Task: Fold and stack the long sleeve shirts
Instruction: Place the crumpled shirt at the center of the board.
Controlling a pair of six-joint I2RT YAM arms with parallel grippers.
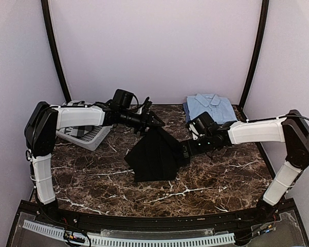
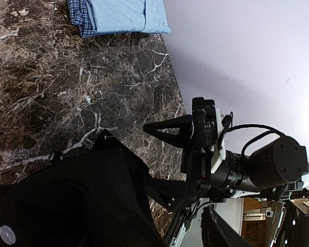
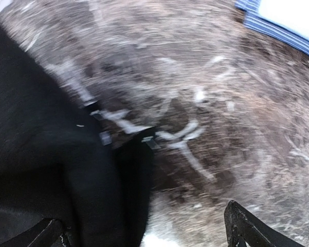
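My left arm [image 1: 77, 117] rises from its base at the near left, bends at the elbow and runs level toward the middle, wrist straight. My left hand [image 1: 157, 122] points right and is held up, its tips partly open at a raised peak of the black shirt [image 1: 154, 154]. My right arm [image 1: 254, 131] mirrors it from the near right, forearm sloping gently down toward the middle. My right hand [image 2: 146, 157] points left and downward, lower than the left one, its fingers [image 3: 247, 229] spread wide and gripping nothing. The two hands are near each other, not touching.
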